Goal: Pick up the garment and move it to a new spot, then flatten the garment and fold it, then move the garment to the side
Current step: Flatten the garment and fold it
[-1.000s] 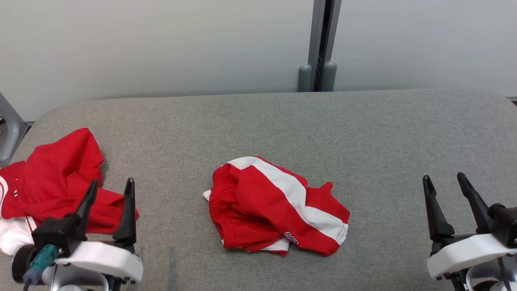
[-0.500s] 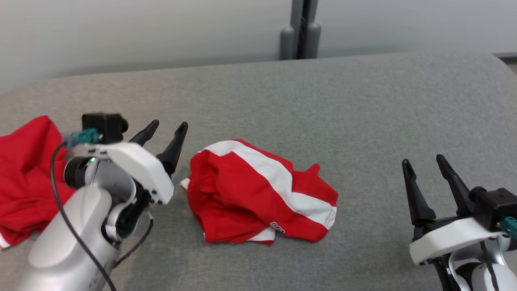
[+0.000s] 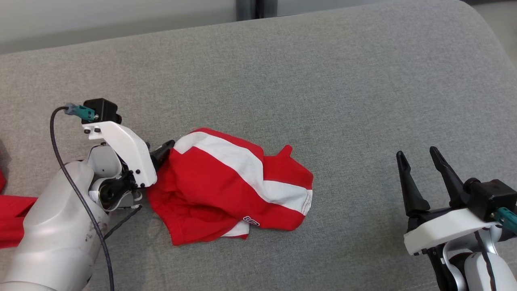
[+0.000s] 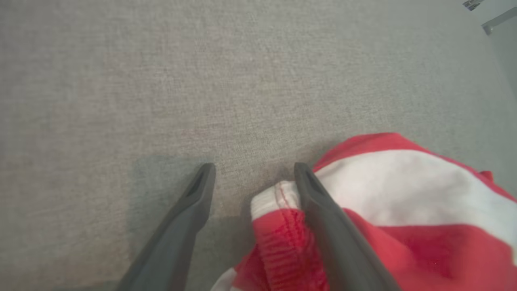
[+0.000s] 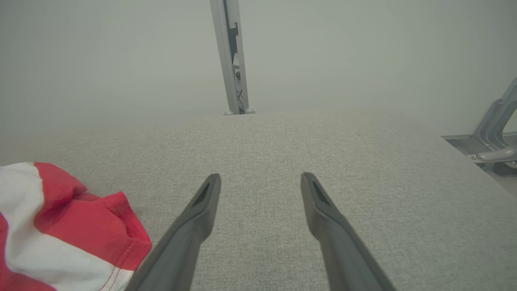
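Left wrist view gives us the closest look: our left gripper (image 4: 254, 167) has its two dark fingers (image 4: 323, 218) spread wide, closed on nothing. The red-and-white garment (image 4: 404, 190) lies crumpled at that gripper's tips. Its stitched waistband corner sits in the gap between the fingers, pressed up against the one at that view's right, while the rest of the cloth spreads out beyond and beneath that same finger. The other finger stands clear of the cloth, over bare grey fabric surface (image 4: 161, 81).

From the head view we see the left gripper at the far-left edge of the garment, one fingertip poking out just where the white stripe begins. The bulk of the cloth runs away from it toward our right side. Behind the left forearm, a second red cloth (image 3: 16, 218) lies at the picture's edge.

Our right gripper (image 3: 417, 152) hovers well apart from the garment, fingers likewise spread and empty. In its wrist view the garment's hem lies off to the left of its fingers, not touching them.
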Available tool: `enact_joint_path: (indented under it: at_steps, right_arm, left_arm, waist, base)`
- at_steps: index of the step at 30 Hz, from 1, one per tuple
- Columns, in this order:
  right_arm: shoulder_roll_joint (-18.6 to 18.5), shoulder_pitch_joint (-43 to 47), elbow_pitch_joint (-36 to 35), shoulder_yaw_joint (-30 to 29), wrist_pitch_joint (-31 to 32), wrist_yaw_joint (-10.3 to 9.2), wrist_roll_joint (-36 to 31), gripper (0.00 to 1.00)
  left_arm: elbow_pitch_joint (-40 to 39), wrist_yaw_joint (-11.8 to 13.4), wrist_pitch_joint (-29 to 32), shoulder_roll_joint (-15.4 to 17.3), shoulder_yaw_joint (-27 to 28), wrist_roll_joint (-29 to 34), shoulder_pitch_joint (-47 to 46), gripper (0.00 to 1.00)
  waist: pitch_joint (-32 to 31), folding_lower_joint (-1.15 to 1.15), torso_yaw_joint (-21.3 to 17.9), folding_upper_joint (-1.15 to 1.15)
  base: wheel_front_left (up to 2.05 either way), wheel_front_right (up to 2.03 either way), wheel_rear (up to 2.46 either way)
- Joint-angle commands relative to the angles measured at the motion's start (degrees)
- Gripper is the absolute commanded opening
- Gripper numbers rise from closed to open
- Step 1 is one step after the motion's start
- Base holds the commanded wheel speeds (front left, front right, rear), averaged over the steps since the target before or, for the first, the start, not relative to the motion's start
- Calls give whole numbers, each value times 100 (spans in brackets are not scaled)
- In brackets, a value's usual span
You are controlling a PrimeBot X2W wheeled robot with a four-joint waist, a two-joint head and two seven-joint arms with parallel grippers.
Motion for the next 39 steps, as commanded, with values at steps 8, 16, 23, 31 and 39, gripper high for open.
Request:
enact_joint_path:
  at_steps: [8, 16, 23, 31, 39]
  right_arm:
    - [-20, -122, 112, -11, -48, 0, 75, 100]
    - [-21, -115, 131, -17, -32, 0, 106, 100]
    - [-21, -59, 123, -24, -62, 0, 144, 100]
    - [-21, -3, 39, -184, 6, 0, 72, 100]
    - [-22, 156, -99, -280, 94, 0, 96, 100]
  left_arm:
    - [494, -228, 409, -204, -75, -348, -89, 100]
    - [344, -311, 736, -306, -4, -814, 32, 100]
    - [-104, -311, 206, -67, -210, -581, 58, 0]
    - [-1020, -255, -1322, 328, -485, 308, -154, 0]
    - [-2643, 671, -2256, 611, -836, 1066, 1293, 0]
  waist:
    - [-52, 0, 133, 0]
    - [-118, 0, 253, 0]
    - [-158, 0, 283, 0]
    - [-278, 0, 500, 0]
    - [-372, 0, 691, 0]
  base:
    - [0, 0, 0]
    - [0, 0, 0]
    - [0, 0, 0]
    - [0, 0, 0]
    - [0, 0, 0]
